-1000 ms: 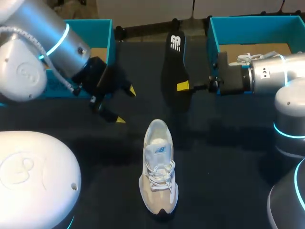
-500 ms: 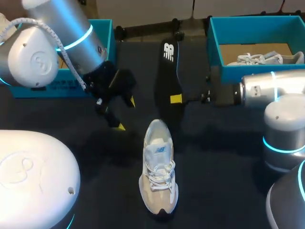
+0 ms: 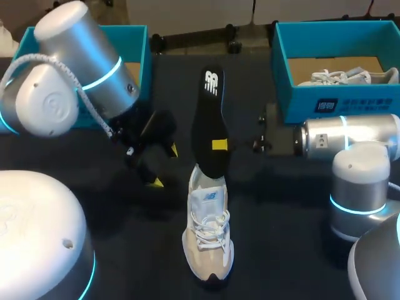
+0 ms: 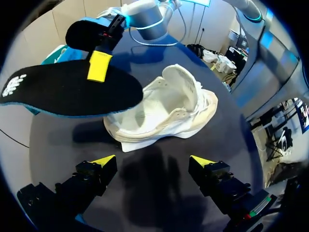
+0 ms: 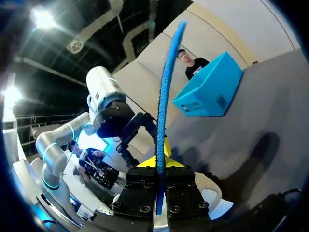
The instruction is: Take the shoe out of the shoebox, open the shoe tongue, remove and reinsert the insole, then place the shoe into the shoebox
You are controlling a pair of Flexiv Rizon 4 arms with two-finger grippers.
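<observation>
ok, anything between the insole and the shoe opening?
Nothing visible. The insole, gripped by the right tool, has its lower end at the opening of the shoe. The left tool is open, off to the side.

The insole [image 3: 208,119] is matt black foam, the shoe [image 3: 208,247] pale woven cloth.

Black tabletop [image 3: 281,219], open teal box [image 3: 142,47] at the far left, second pale shoe [image 3: 340,76] lying inside the far-right shoebox [image 3: 300,100]
</observation>
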